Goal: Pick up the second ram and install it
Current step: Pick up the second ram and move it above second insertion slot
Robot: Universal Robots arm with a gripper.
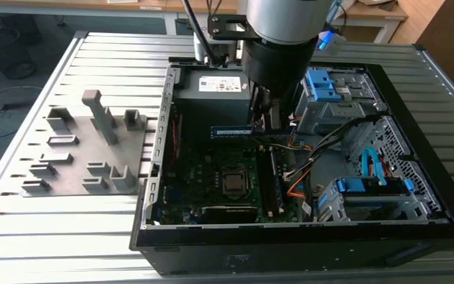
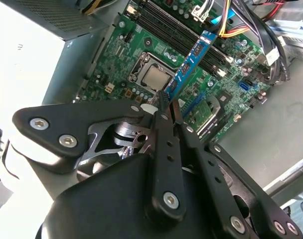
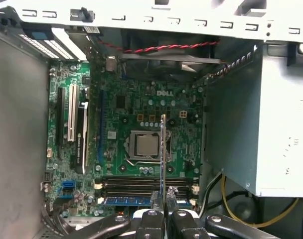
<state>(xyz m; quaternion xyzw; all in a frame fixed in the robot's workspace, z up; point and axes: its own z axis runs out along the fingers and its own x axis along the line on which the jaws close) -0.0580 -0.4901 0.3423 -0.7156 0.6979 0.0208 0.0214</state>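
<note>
As seen from the exterior view's left onward: slatted metal table [image 1: 54, 236], carrying every item below. Grey moulded fixture [image 1: 93, 148] toward that side, set with upright posts and blocks of differing heights, just beside the case. Open black computer case [image 1: 290, 251] lying on its side, occupying the middle and right of the table. Inside, at the far end, grey power supply [image 1: 211, 100] with a white label. Green motherboard [image 1: 203, 171] on the case floor, with square processor socket [image 1: 233, 181] near its middle and dark memory slots [image 1: 273, 177] just to the socket's right. Second ram [image 1: 232, 131]: blue, thin, standing on its long edge, held level above the motherboard, jutting from the gripper [image 1: 257, 125] toward the exterior view's left, below the power supply's label. Gripper hanging straight down into the case under the grey-and-black arm [image 1: 286, 35]; fingers drawn narrow and clamped near the middle of the stick. Same grip in the second wrist view: fingertips [image 2: 161, 114] pinching the second ram [image 2: 191, 57], dark chips facing the camera. Stick crosswise to the memory slots and clear of them, not seated. Blue strip [image 3: 129, 200] along the slot nearest the gripper in the first wrist view. Further right in the exterior view, bundled cables [image 1: 310, 160], then blue drive brackets [image 1: 326, 86] in the metal bays.
</note>
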